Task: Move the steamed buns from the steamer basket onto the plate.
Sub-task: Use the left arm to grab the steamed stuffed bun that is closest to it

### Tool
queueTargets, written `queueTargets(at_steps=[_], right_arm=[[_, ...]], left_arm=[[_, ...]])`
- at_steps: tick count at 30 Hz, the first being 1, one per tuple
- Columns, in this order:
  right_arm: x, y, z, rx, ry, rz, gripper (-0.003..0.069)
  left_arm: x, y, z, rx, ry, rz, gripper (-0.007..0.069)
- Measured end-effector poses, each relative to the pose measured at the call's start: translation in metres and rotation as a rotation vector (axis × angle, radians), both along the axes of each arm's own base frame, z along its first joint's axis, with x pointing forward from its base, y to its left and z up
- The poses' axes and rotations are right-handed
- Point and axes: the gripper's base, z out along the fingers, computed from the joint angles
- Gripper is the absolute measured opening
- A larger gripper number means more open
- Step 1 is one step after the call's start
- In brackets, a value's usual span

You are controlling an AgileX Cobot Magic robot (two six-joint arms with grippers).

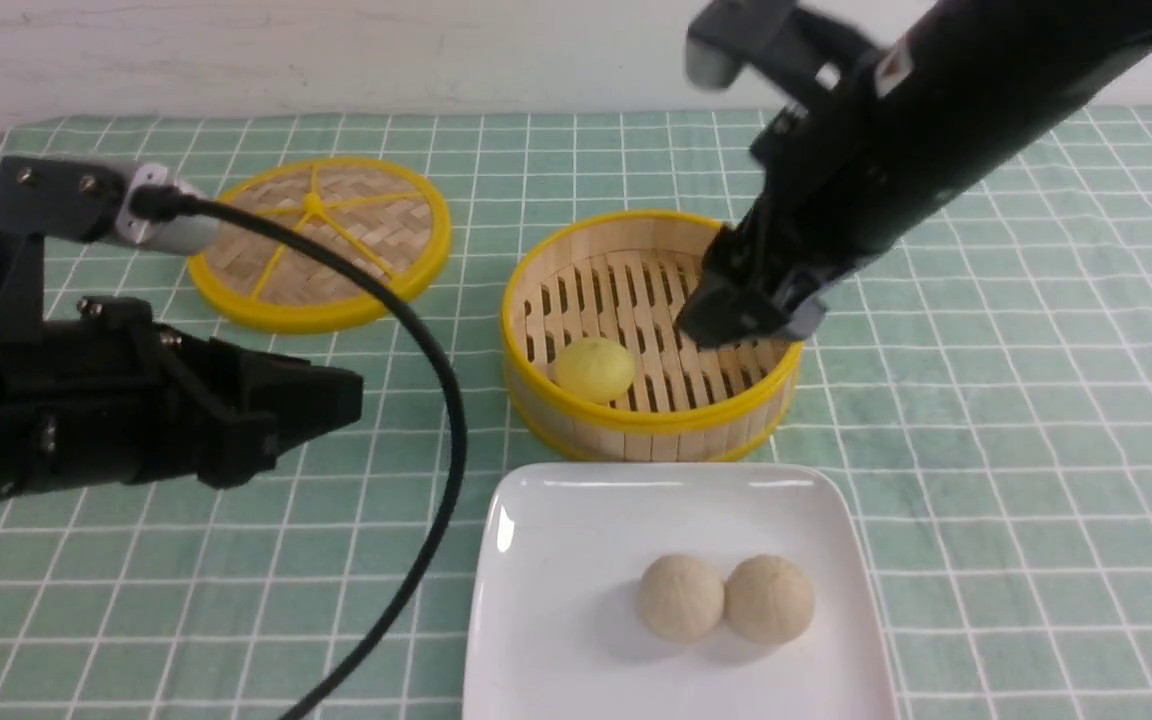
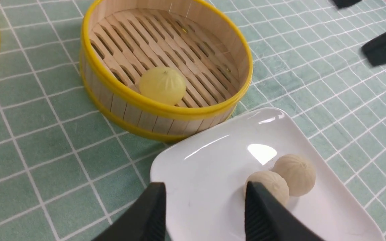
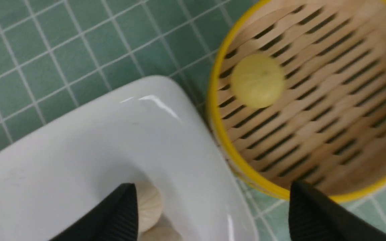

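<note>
- The right claw (image 1: 741, 318) hangs over the right half of the steamer basket (image 1: 536, 300). Its jaws are spread wide with nothing between them, as the right wrist view makes plain.
- The left claw (image 1: 341, 395) hovers at the left of the scene above the green checked cloth (image 1: 986, 400), pointing toward the basket and the plate (image 1: 556, 560). Its two black fingers (image 2: 152, 211) stand apart and grip nothing.
- One pale yellow bun (image 1: 594, 368) sits inside the steamer basket, on the slatted floor at the near-left and close to the wall.
- Two beige buns (image 1: 681, 597) rest on the white plate, side by side and touching, toward its right and near part.
- The plate lies just beside the basket on its near side. Its glossy face is bare apart from the two buns.
- The basket's flat woven lid (image 1: 321, 240), yellow-rimmed with yellow spokes, lies on the table to the far left of the basket and apart from it.
- A black cable (image 1: 436, 400) arcs from the left arm down across the cloth, between the left claw and the plate.
- The cloth covers the table from edge to edge in the front view, up to a pale wall at the far side.
</note>
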Motion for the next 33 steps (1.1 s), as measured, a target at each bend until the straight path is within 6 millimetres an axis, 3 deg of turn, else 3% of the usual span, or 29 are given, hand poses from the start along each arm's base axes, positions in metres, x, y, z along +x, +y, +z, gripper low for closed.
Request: queueTargets(at_steps=[5, 11, 14, 20, 24, 29, 33], right_arm=[[-0.033, -0.035, 0.043, -0.033, -0.09, -0.114, 0.0574], [-0.064, -0.061, 0.069, -0.037, -0.124, -0.191, 0.0574], [-0.078, -0.072, 0.079, -0.033, -0.138, -0.215, 0.0573], [-0.092, -0.082, 0.088, -0.031, -0.146, -0.232, 0.0572], [-0.094, -0.083, 0.088, -0.037, -0.141, -0.232, 0.0572], [-0.094, -0.084, 0.088, -0.039, -0.14, -0.232, 0.057], [-0.094, -0.084, 0.088, -0.039, -0.141, -0.233, 0.057]], left_arm=[[0.036, -0.004, 0.019, -0.002, -0.014, -0.064, 0.0348], [0.069, -0.009, 0.028, 0.019, 0.012, -0.178, 0.0348], [0.085, -0.022, 0.027, 0.112, 0.023, -0.268, 0.0348], [0.105, -0.072, 0.024, 0.261, 0.018, -0.345, 0.0351], [0.118, -0.1, 0.025, 0.293, -0.002, -0.304, 0.0351], [0.134, -0.123, 0.013, 0.347, 0.019, -0.273, 0.0351], [0.15, -0.137, -0.007, 0.418, 0.039, -0.269, 0.0351]])
